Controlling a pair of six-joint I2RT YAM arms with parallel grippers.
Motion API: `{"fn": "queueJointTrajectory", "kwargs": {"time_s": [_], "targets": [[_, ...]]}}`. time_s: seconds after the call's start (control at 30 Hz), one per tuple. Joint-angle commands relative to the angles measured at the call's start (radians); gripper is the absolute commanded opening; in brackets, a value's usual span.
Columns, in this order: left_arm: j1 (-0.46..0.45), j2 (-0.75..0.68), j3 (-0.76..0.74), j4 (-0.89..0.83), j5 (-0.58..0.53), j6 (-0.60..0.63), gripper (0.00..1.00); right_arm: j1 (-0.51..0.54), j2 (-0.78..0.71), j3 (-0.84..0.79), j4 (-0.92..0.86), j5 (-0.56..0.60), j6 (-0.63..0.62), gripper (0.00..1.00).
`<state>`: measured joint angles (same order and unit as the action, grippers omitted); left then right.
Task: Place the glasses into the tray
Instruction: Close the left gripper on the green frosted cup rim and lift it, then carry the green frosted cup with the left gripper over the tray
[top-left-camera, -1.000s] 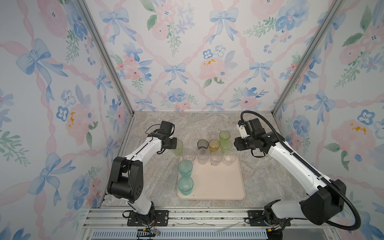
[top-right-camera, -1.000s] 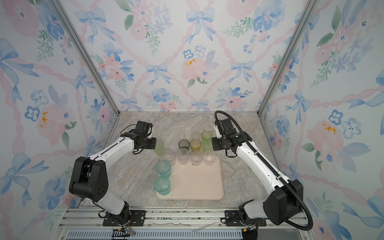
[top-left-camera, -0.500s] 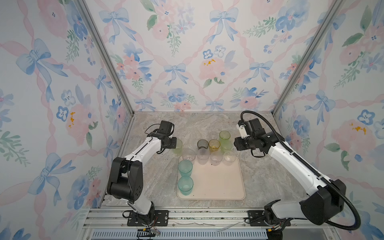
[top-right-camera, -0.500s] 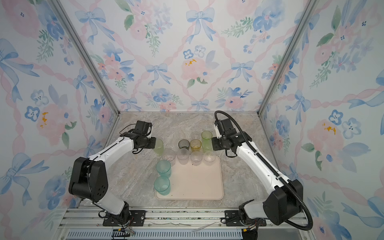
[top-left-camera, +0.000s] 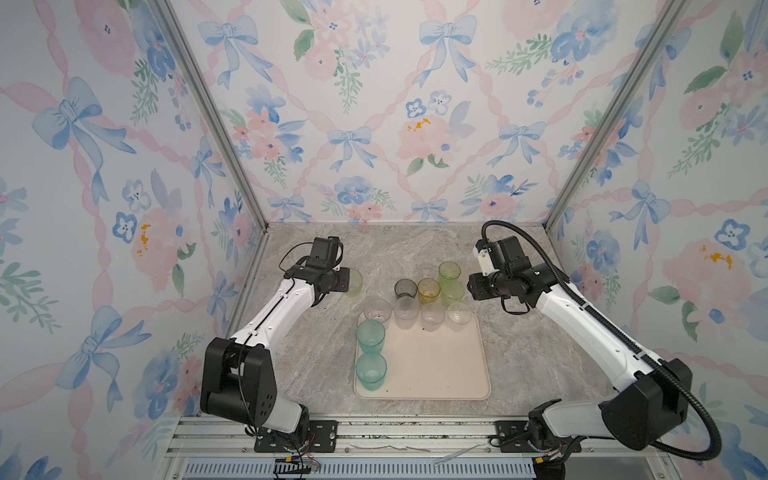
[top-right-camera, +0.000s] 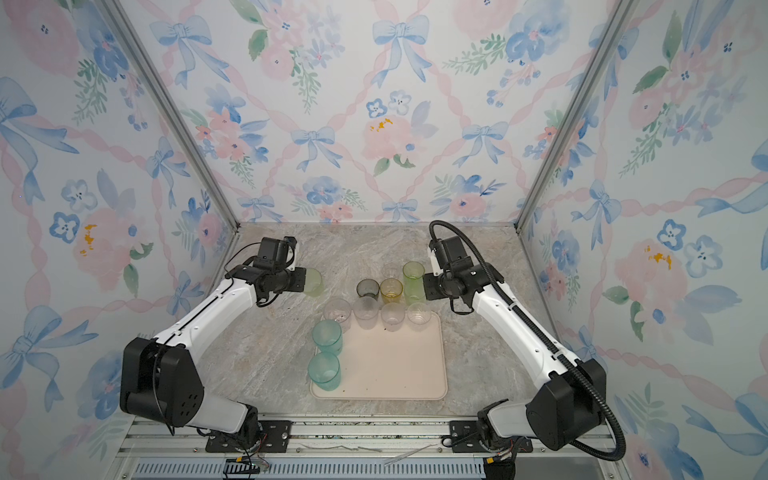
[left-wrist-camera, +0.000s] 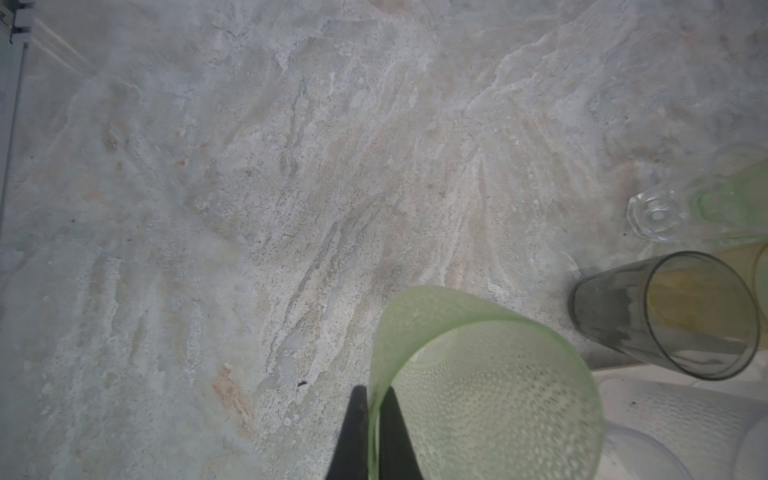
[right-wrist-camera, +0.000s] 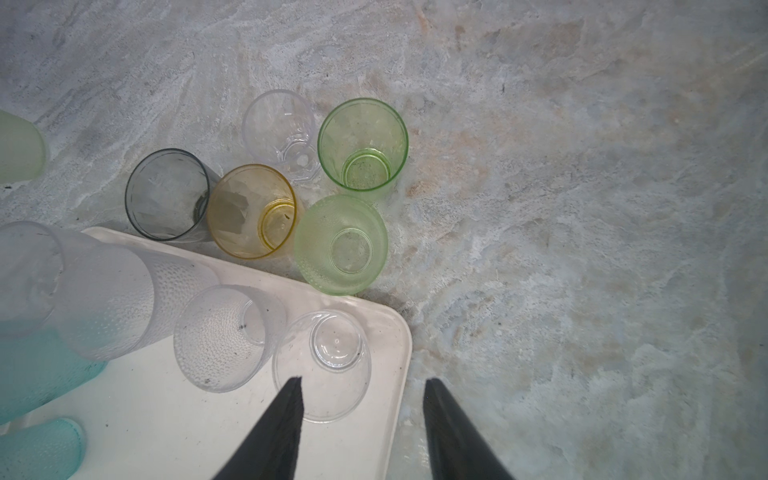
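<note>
My left gripper (left-wrist-camera: 374, 401) is shut on the wall of a frosted yellow-green glass (left-wrist-camera: 486, 386), one finger inside the rim and one outside. In both top views this glass (top-left-camera: 354, 282) (top-right-camera: 312, 282) is left of the tray (top-left-camera: 436, 365) (top-right-camera: 399, 365), over the table. Two teal glasses (top-left-camera: 371, 336) and a row of frosted clear glasses (top-left-camera: 433, 316) stand in the tray. Behind it stand smoky grey (right-wrist-camera: 166, 195), amber (right-wrist-camera: 251, 210), tiny clear (right-wrist-camera: 277, 124) and two more green glasses (right-wrist-camera: 340, 245). My right gripper (right-wrist-camera: 362, 380) is open over the tray's far right corner (right-wrist-camera: 401, 353), holding nothing.
The marble table (top-left-camera: 540, 340) is walled by flowered panels at the back and on both sides. An aluminium rail (top-left-camera: 374, 436) runs along the front edge. Bare table lies to the right of the tray and at the far left.
My left gripper with the yellow-green glass has risen a little. The right arm has not moved.
</note>
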<state>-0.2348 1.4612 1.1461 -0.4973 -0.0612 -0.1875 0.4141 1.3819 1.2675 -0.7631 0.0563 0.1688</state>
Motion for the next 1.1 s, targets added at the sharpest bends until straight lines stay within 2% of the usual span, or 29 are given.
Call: {"fn": "queueJointTrajectory", "kwargs": {"time_s": [0.0,0.23,0.47,0.73,0.93,1.07], "targets": [[0.005,-0.057,0.044,-0.003,0.044,0.015,0.00,0.009,-0.001,-0.007,0.022,-0.003,0.020,0.50],[-0.034,-0.117,0.089,-0.010,0.114,0.035,0.00,0.016,-0.020,-0.013,0.018,0.008,0.020,0.51],[-0.153,-0.121,0.153,-0.048,0.126,0.068,0.00,0.018,-0.047,-0.034,0.026,0.005,0.034,0.50],[-0.259,-0.140,0.214,-0.132,0.211,0.107,0.00,0.026,-0.081,-0.055,0.015,0.016,0.049,0.50],[-0.399,-0.131,0.247,-0.252,0.216,0.135,0.00,0.029,-0.090,-0.062,0.018,0.015,0.057,0.50],[-0.517,-0.089,0.280,-0.343,0.167,0.144,0.00,0.036,-0.089,-0.063,0.019,0.013,0.058,0.50]]}}
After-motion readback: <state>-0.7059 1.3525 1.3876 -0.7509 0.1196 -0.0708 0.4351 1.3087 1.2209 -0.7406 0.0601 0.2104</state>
